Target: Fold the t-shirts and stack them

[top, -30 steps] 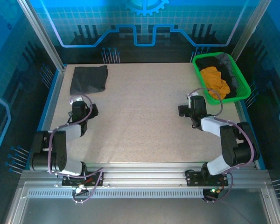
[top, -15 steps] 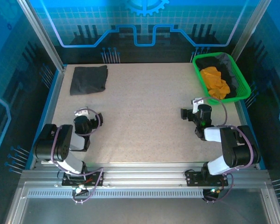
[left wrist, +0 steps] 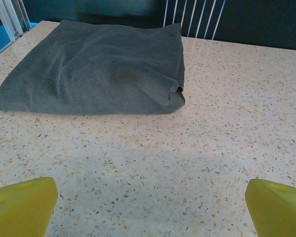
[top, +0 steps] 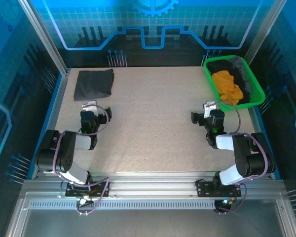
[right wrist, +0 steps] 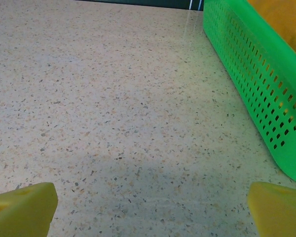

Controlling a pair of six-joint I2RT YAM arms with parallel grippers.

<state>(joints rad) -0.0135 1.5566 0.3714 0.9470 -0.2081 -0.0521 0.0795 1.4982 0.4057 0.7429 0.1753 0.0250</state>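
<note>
A charcoal t-shirt lies folded at the far left corner of the table; in the left wrist view this t-shirt lies ahead with bare tabletop between it and my fingertips. My left gripper is open and empty, low over the table, a little short of that shirt. An orange t-shirt and a black t-shirt lie crumpled in the green basket. Just left of the basket's near end, my right gripper is open and empty over bare tabletop.
The basket's perforated green wall runs along the right of the right wrist view, close to the right finger. Metal frame rails border the speckled table.
The left arm drew back toward its base, then came forward again toward the folded shirt. The right arm drew back slightly, then held still. Both grippers stayed open.
</note>
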